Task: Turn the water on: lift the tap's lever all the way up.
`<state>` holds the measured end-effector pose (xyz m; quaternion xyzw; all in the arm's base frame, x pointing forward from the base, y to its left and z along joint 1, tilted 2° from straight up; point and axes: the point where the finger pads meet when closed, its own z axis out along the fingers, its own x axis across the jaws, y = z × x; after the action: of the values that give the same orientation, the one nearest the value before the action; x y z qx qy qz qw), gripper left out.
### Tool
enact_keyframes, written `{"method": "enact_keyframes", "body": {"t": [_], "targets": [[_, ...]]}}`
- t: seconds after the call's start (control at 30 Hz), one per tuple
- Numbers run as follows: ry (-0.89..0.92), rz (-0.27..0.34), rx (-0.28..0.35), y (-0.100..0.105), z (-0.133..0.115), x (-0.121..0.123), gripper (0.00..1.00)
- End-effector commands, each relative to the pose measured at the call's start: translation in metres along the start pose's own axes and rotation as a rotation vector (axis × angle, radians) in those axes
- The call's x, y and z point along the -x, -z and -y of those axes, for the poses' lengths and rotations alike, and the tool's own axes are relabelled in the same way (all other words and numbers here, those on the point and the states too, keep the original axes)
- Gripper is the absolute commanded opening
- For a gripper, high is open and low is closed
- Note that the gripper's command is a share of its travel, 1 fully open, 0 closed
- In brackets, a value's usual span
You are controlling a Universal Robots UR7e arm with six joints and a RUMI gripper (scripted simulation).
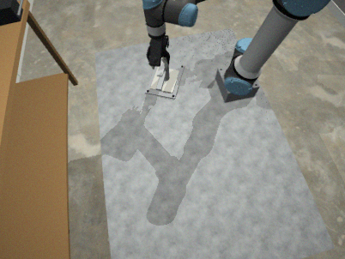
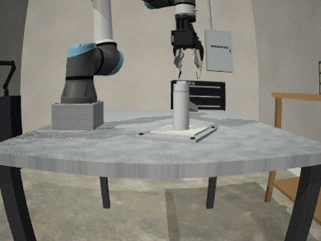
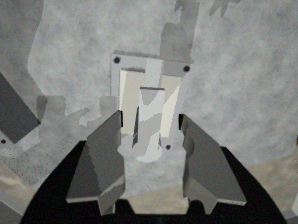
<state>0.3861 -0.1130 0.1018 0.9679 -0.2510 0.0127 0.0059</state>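
Observation:
The tap (image 2: 180, 105) is a grey upright cylinder on a white base plate (image 2: 180, 132) bolted to the table. Its lever (image 2: 193, 106) lies low, pointing away behind the cylinder. My gripper (image 2: 187, 73) hangs a short way above the tap's top, fingers pointing down, partly open with nothing between them. In the wrist view the tap (image 3: 149, 125) stands between and below my two fingers, and the lever (image 3: 152, 75) runs off toward the plate's far edge. From the top view, the gripper (image 1: 160, 66) is over the tap (image 1: 165, 78).
The arm's base block (image 2: 77, 115) stands on the table to the left of the tap. A wooden shelf (image 1: 30, 163) stands beside the table. A dark drawer cabinet (image 2: 204, 95) and a wall panel (image 2: 218, 50) are behind the table.

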Motion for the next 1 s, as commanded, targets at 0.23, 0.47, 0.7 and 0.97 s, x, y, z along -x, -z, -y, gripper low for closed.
{"method": "enact_keyframes", "body": {"t": [0.23,0.47,0.7,0.97], "targets": [[0.000,-0.001,0.000,0.0004,0.0000,-0.0003,0.39],[0.000,-0.001,0.000,0.0003,0.0000,-0.0003,0.39],[0.000,-0.001,0.000,-0.0005,0.0000,-0.0004,0.39],[0.000,-0.001,0.000,-0.0028,0.0000,-0.0004,0.39]]}}
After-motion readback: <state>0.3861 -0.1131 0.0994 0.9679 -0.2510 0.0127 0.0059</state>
